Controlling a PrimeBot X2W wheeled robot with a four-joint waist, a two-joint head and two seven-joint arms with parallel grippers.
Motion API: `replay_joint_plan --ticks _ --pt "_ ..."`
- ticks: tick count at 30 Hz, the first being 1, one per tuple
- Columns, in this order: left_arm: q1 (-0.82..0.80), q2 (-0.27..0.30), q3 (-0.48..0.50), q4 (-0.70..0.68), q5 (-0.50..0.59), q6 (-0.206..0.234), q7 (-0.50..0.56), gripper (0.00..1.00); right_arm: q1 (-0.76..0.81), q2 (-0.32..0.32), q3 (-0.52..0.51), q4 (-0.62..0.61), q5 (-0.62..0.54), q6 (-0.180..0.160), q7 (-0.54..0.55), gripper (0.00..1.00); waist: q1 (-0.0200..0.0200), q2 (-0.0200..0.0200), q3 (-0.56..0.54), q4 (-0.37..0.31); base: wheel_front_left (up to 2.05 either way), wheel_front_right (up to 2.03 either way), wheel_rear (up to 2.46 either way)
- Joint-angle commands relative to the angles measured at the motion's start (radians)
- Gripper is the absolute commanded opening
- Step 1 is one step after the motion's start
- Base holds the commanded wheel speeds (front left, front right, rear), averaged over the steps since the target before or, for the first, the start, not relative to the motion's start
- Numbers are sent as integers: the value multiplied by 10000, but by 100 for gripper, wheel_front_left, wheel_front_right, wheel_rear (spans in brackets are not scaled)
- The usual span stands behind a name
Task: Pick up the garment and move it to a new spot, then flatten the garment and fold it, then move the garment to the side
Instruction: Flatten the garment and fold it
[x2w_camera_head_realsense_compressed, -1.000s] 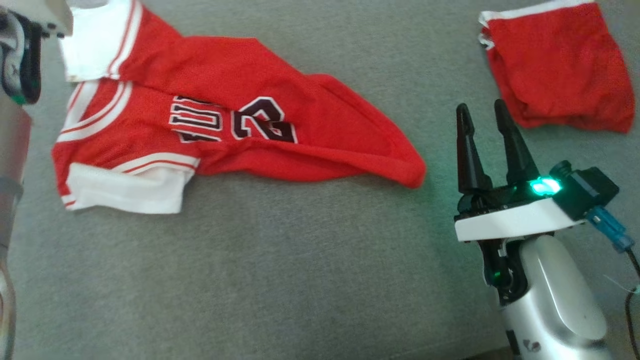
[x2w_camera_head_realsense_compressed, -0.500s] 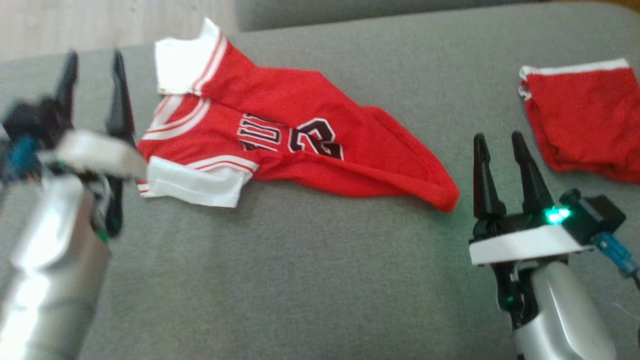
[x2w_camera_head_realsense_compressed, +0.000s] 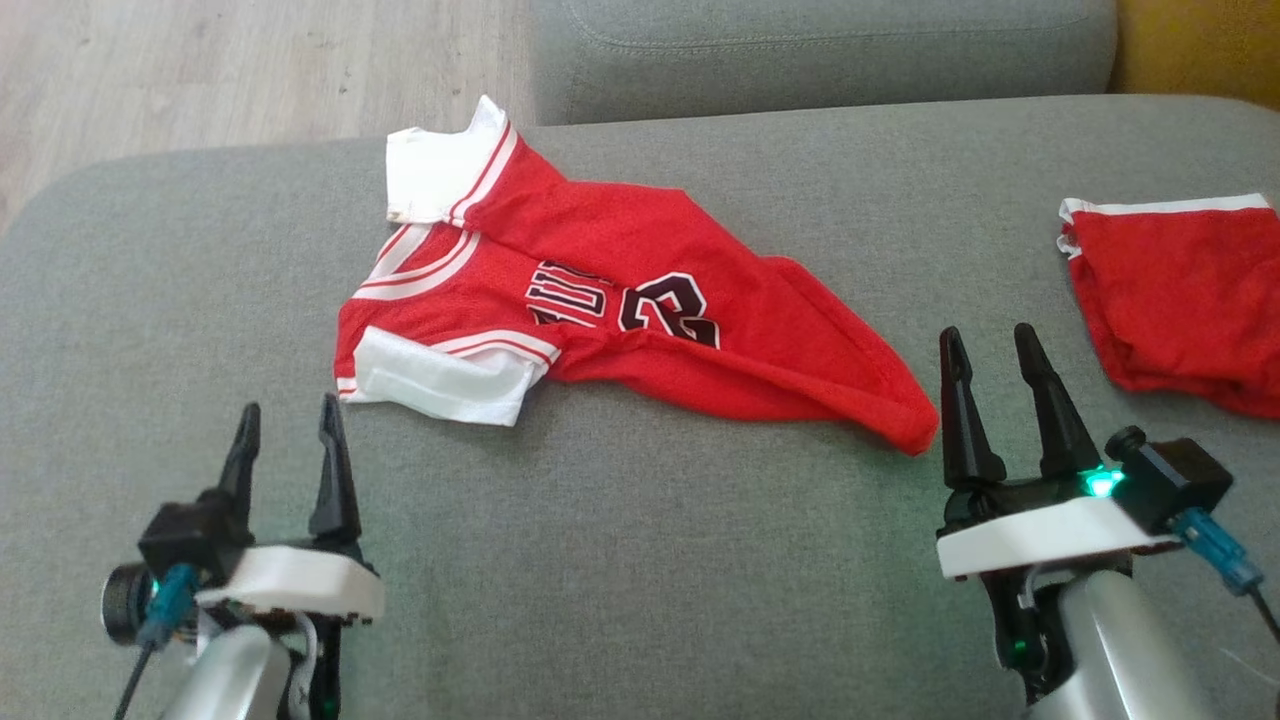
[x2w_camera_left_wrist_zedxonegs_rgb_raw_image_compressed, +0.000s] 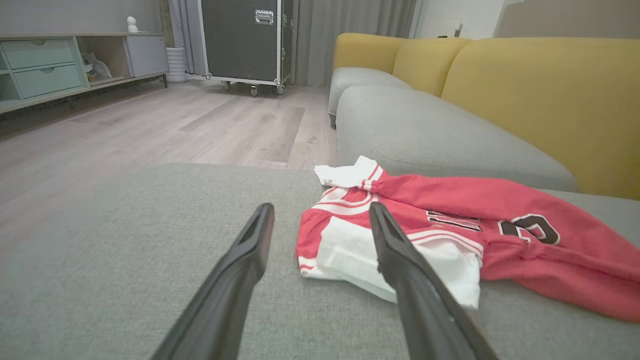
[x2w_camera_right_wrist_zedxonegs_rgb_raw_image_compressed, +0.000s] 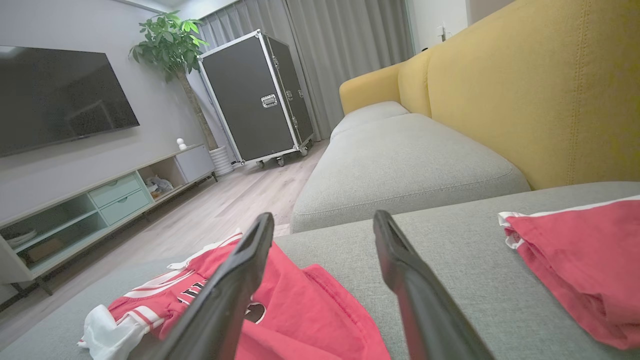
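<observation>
While both arms hover low over a grey seat cushion (x2w_camera_head_realsense_compressed: 640, 580), a red basketball jersey (x2w_camera_head_realsense_compressed: 620, 240) lies crumpled across the cushion's middle, one white-trimmed sleeve at its far edge and the hem trailing toward the right. The left gripper (x2w_camera_head_realsense_compressed: 289, 405) sits near the cushion's near left corner, fingers spread and empty, apart from the jersey's nearer white sleeve. The right gripper (x2w_camera_head_realsense_compressed: 988, 333) stands toward the near edge, fingers likewise apart and holding nothing, just beside the hem's tip. Red shorts (x2w_camera_head_realsense_compressed: 1180, 300) lie well apart, toward the cushion's right side.

From the left wrist, the left gripper (x2w_camera_left_wrist_zedxonegs_rgb_raw_image_compressed: 320, 207) points at the red basketball jersey (x2w_camera_left_wrist_zedxonegs_rgb_raw_image_compressed: 450, 200), one finger crossing in front of the white sleeve; wooden floor (x2w_camera_left_wrist_zedxonegs_rgb_raw_image_compressed: 150, 125), a black flight case (x2w_camera_left_wrist_zedxonegs_rgb_raw_image_compressed: 245, 40) and a yellow backrest (x2w_camera_left_wrist_zedxonegs_rgb_raw_image_compressed: 540, 100) lie beyond.

From the right wrist, the right gripper (x2w_camera_right_wrist_zedxonegs_rgb_raw_image_compressed: 324, 216) frames bare cushion, with the red basketball jersey (x2w_camera_right_wrist_zedxonegs_rgb_raw_image_compressed: 310, 310) behind its left-hand finger and the red shorts (x2w_camera_right_wrist_zedxonegs_rgb_raw_image_compressed: 585, 260) at the opposite side. A television (x2w_camera_right_wrist_zedxonegs_rgb_raw_image_compressed: 60, 100) and a potted plant (x2w_camera_right_wrist_zedxonegs_rgb_raw_image_compressed: 170, 40) line the far wall.
</observation>
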Motion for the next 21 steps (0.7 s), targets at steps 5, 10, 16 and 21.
replay_joint_plan --ticks 5,10,16,21 --pt "-664 251 112 -14 254 -205 86 100 -252 -22 320 -355 -74 -9 -109 100 2 -1 238 -132 0 0 0" --pt "-1218 314 -162 510 358 -358 645 100 -340 -22 402 -372 -55 -9 -109 100 2 -1 549 -328 0 0 0" --pt "-2326 526 -243 1587 599 -277 1081 100 -578 -22 386 -463 -37 -9 -109 100 2 -1 1171 -699 0 0 0" --pt "-3091 735 -398 2606 855 -240 1414 100 -757 -22 263 -543 -8 -9 -109 100 2 -1 1587 -920 0 0 0"
